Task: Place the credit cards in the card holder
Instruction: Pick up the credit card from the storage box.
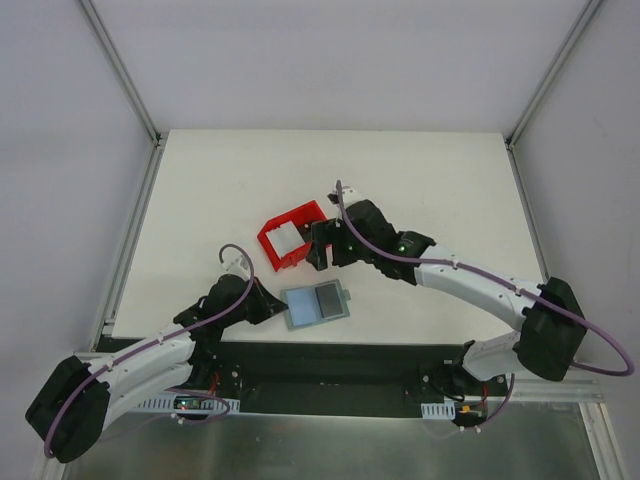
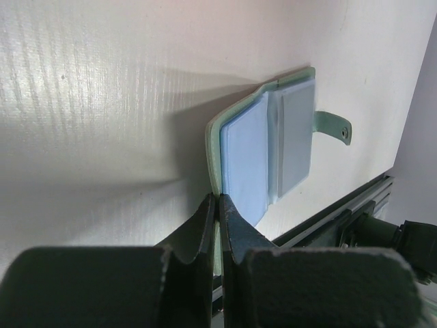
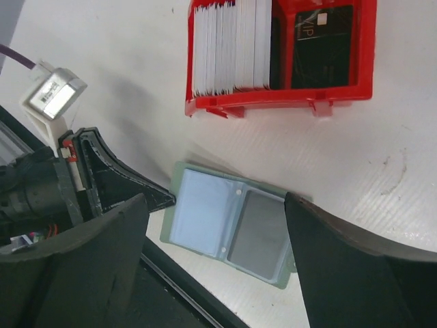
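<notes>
You see card holder (image 3: 225, 225) grey-green outside, pale blue inside | bin (image 3: 287, 99) red | credit cards (image 3: 229, 48) mostly white, one black | table (image 3: 136, 68) white

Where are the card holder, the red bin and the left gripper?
card holder (image 1: 316, 304), top view, open inside
red bin (image 3: 287, 98), right wrist view, side wall
left gripper (image 2: 217, 202), left wrist view, between fingertips

The overhead camera is looking down on the whole table (image 1: 420, 180). The left wrist camera is skimming close along the wallet (image 2: 259, 157); the right is gazing down on it and the red bin (image 3: 273, 101) nearby.
</notes>
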Motion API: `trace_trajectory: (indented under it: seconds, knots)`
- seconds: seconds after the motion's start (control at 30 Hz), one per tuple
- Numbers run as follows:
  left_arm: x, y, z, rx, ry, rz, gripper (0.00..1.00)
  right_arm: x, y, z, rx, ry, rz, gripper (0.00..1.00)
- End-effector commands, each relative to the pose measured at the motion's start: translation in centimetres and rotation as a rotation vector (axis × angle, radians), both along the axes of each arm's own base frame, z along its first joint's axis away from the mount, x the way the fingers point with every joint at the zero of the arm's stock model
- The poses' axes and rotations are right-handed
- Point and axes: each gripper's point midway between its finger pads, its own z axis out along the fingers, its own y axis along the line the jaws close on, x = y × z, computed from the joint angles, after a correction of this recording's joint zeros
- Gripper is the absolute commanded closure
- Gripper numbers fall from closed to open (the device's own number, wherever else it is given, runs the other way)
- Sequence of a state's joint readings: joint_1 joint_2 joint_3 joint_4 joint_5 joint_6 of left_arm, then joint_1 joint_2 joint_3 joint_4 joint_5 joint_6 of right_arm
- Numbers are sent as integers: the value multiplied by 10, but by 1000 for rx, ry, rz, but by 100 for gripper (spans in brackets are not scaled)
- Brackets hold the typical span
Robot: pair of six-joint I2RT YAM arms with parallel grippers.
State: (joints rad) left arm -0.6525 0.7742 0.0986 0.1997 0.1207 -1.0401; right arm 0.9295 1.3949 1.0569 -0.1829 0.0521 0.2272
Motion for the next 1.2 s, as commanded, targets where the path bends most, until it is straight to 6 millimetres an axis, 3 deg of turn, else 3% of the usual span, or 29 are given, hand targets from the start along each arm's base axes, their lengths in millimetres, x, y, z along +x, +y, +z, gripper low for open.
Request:
trace_trajectory:
  seconds: [0.0,0.03,0.07,0.4,0.6,0.73,0.83,1.17]
  knots:
    - [6,2,4,5,-14,25,100,10,21,19,82,56,93,14]
    - [6,3,4,6,-13,25,100,14,22,12,66,110,90,14]
    - [6,3,4,5,-12,26,100,19,25,13,68,144,93,4]
    - [6,2,7,1,-18,22,100,60,51,-4,-31,177,70,4]
    - [6,3,7,6,-15,24,100,85,53,-6,-77,139,34,4]
    - [7,2,8,13,-18,19,100,93,66,-17,-92,168,99,1]
    - [7,2,8,16,-18,19,100,100,70,-29,-97,199,101,16]
    - [7,5,5,21,-16,30,100,112,81,-57,-96,261,141,17]
